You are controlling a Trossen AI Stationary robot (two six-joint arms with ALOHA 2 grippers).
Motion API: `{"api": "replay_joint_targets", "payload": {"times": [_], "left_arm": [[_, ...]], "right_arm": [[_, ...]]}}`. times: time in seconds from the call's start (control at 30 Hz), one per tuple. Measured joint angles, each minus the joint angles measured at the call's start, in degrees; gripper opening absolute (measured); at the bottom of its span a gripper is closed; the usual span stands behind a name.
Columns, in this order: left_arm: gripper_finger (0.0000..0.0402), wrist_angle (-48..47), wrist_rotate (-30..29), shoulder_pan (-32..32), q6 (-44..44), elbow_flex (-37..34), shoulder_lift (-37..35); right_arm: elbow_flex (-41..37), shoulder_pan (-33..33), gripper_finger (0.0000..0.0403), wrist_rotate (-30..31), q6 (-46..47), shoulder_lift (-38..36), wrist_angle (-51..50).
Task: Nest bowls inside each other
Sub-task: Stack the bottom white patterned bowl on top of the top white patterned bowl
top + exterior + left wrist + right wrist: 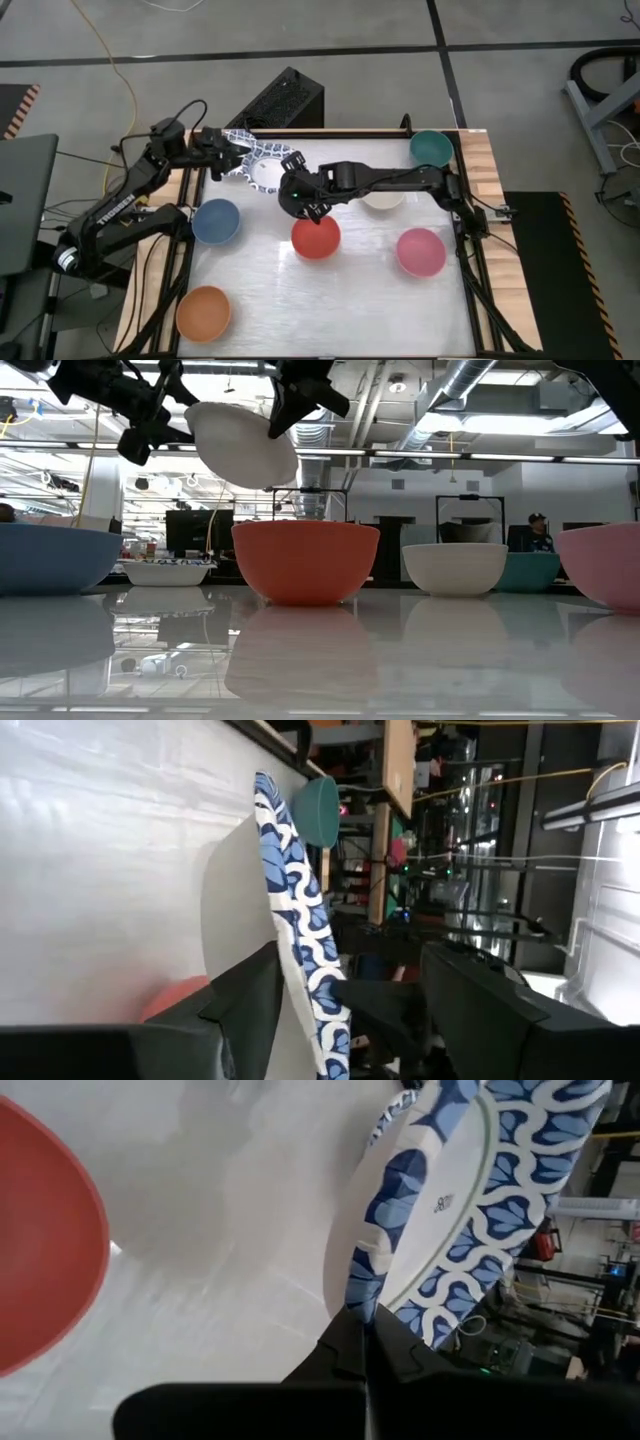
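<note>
A blue-and-white patterned bowl (pixel 250 148) (pixel 245 445) hangs tilted in the air over the table's far left part. My right gripper (pixel 292 172) (pixel 365 1335) is shut on it. My left gripper (pixel 226 148) (pixel 350 970) is open at the bowl's opposite side. One finger (pixel 250 1005) stands by the white outside and the other (pixel 465 995) by the patterned inside. Whether either finger touches the bowl, I cannot tell. A second patterned bowl (pixel 165 572) rests on its base on the table behind. My right gripper pinches the patterned bowl's rim (pixel 372 1302) between its two shut fingers, slanting down from the table's right side. The bowl is lifted clear of the table and stands tilted on edge. Its patterned inside faces this gripper's wrist.
Upright on the table are a red bowl (pixel 316 238), a pink one (pixel 420 251), a blue one (pixel 215 221) and an orange one (pixel 204 312). A teal bowl (pixel 431 148) sits at the far right, and a cream bowl (pixel 383 200) lies partly under my right arm.
</note>
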Motion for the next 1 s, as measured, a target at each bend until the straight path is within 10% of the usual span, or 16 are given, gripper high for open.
{"api": "replay_joint_targets", "payload": {"times": [1.0], "left_arm": [[0.0005, -3.0, 4.3, -1.2, 5.9, 0.0, 2.8]], "right_arm": [[0.0, 2.0, 0.0011, 1.4, 3.5, 0.0, -0.4]]}}
